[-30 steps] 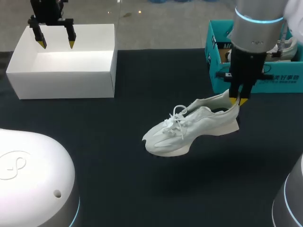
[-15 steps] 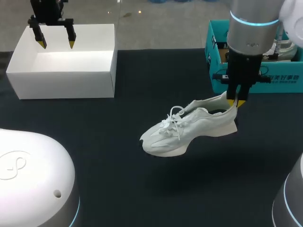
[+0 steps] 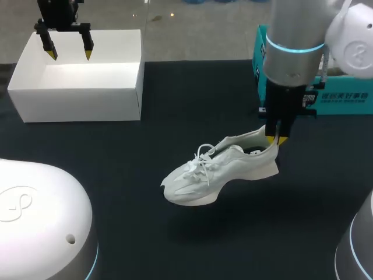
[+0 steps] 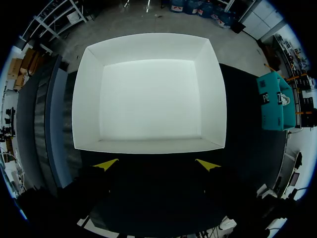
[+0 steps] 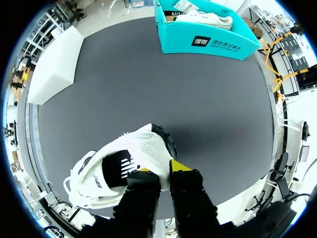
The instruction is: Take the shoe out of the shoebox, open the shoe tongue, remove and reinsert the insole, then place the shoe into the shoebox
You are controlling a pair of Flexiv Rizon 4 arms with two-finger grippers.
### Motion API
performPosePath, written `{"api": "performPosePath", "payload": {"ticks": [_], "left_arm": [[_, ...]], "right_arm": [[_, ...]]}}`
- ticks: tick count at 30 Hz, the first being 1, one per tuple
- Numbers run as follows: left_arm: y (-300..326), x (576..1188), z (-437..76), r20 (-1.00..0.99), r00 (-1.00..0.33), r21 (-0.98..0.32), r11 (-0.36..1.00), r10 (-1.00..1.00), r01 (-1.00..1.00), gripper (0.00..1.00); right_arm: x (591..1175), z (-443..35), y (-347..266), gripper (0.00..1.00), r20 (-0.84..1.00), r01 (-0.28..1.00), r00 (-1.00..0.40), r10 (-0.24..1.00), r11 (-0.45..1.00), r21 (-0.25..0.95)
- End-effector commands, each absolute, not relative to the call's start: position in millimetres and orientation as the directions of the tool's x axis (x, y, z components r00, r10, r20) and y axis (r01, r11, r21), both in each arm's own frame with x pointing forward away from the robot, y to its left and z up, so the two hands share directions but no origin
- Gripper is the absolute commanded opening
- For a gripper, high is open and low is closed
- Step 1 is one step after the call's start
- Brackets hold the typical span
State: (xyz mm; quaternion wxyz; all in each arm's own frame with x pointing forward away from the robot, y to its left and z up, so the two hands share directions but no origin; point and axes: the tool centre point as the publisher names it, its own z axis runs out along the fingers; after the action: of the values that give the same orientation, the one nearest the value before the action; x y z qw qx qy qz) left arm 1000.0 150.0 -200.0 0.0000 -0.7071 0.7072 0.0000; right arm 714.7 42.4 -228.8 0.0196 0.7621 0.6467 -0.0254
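A white sneaker hangs a little above the dark table, its toe pointing left and its shadow on the cloth beneath. My right gripper is shut on the heel collar from above. In the right wrist view the sneaker lies under that gripper, with the heel rim between its fingers and the dark insole showing in the opening. The white shoebox stands open and empty at the far left. My left gripper hovers open over it; in its wrist view the gripper is just above the box's near wall.
A teal box stands at the far right, behind my right arm; in the right wrist view this teal box holds another white shoe. Dark cloth covers the table. The rounded white bases of my arms fill the near corners.
My right arm has carried the sneaker leftward and slightly toward the near side, heel still gripped. The left arm has stayed over the white box.
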Motion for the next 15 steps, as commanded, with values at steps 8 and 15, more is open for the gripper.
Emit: {"api": "performPosePath", "payload": {"ticks": [8, 15], "left_arm": [[150, 1000, -200, 0.0, 0.0, 0.0, 0.0, -1.0, -1.0, 1.0], [150, 1000, -200, 0.0, 0.0, 0.0, 0.0, -1.0, -1.0, 1.0]], "right_arm": [[715, -301, 66, 0.0, -0.045, 0.989, 0.14, 0.989, -0.141, -0.035], [719, -331, 74, 0.0, -0.056, 0.99, 0.135, 0.989, -0.138, -0.036]]}}
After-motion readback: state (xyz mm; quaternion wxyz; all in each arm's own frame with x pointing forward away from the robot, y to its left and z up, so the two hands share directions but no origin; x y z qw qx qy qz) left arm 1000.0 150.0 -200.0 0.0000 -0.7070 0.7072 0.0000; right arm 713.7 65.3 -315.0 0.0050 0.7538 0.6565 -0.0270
